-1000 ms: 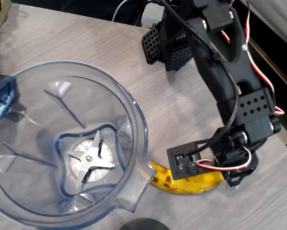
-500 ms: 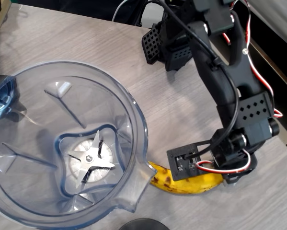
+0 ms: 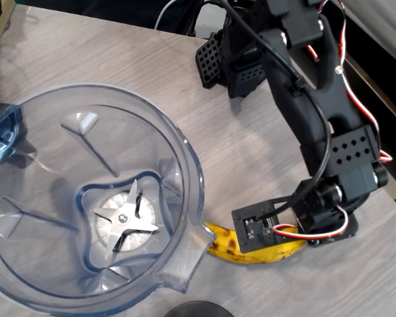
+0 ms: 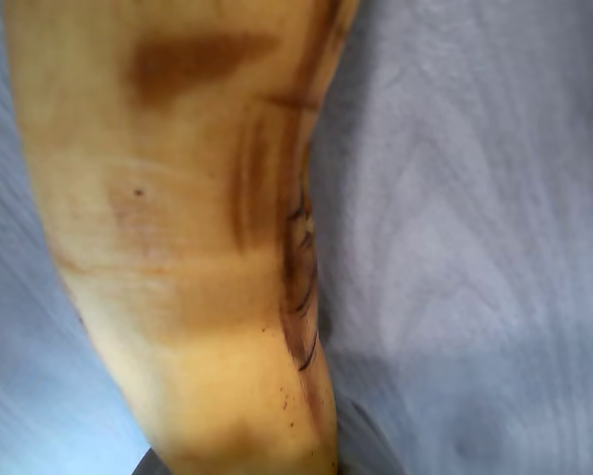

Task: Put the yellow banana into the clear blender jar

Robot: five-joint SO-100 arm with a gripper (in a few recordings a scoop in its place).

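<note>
We cannot see the gripper [image 3: 302, 246] fingers in the overhead view; the arm's wrist covers them, so their grasp is unclear. The wrist also hides the right part of the yellow banana [image 3: 225, 246]. In the wrist view, the banana is blurred and cut off at the top and bottom edges. The clear blender jar [image 3: 191, 165] runs past the left and bottom edges.

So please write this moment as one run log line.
hand: low over banana, grip unclear | banana: on table, beside blender jar spout | jar: empty
</note>
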